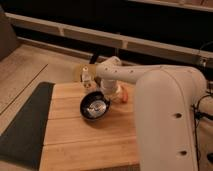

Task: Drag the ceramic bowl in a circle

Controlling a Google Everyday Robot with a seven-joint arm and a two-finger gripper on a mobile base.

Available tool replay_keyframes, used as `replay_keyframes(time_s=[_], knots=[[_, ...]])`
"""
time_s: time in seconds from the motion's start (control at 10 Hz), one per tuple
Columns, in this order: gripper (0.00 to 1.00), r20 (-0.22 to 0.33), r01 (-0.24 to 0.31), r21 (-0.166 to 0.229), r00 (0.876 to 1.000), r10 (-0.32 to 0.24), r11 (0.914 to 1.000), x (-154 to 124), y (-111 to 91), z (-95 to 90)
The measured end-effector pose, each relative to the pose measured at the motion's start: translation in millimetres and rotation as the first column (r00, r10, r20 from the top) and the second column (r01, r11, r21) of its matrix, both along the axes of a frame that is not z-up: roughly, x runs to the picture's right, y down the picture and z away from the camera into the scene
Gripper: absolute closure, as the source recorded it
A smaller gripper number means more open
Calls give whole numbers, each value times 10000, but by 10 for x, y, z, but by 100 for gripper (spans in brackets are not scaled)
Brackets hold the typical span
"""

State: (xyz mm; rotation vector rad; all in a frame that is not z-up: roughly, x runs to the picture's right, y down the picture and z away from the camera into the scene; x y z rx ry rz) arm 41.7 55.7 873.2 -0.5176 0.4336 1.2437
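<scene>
Claw (103, 93) at far rim of ceramic bowl (94, 106), on wooden table (85, 142).

gripper (103, 93): mostly hidden behind arm (150, 85) | arm: cropped right/bottom

Dim, warm-lit room – a wooden table before a dark wall

The table (85, 145) is of pale planks, with a dark mat (24, 125) lying along its left edge. Beyond it to the left runs a light floor (35, 65); behind, the wall (150, 22) is near black, crossed by a pale rail (75, 34). Dark cables (204, 106) hang at the right – the gripper (103, 93) sits low over the table's far middle.
</scene>
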Motion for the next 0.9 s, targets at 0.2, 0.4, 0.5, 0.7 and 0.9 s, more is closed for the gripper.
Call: replay_keyframes(time_s=[0.2, 0.4, 0.5, 0.7, 0.9], knots=[[49, -440, -95, 126, 9990, 101, 9999, 165, 0, -79], [29, -540, -262, -38, 9982, 259, 9997, 178, 125, -86], [22, -509, -366, -154, 9981, 358, 9992, 140, 202, -78], [20, -304, -602, -316, 9978, 592, 9977, 17, 310, -41], [20, -147, -838, -403, 9964, 833, 9957, -52, 367, 24]])
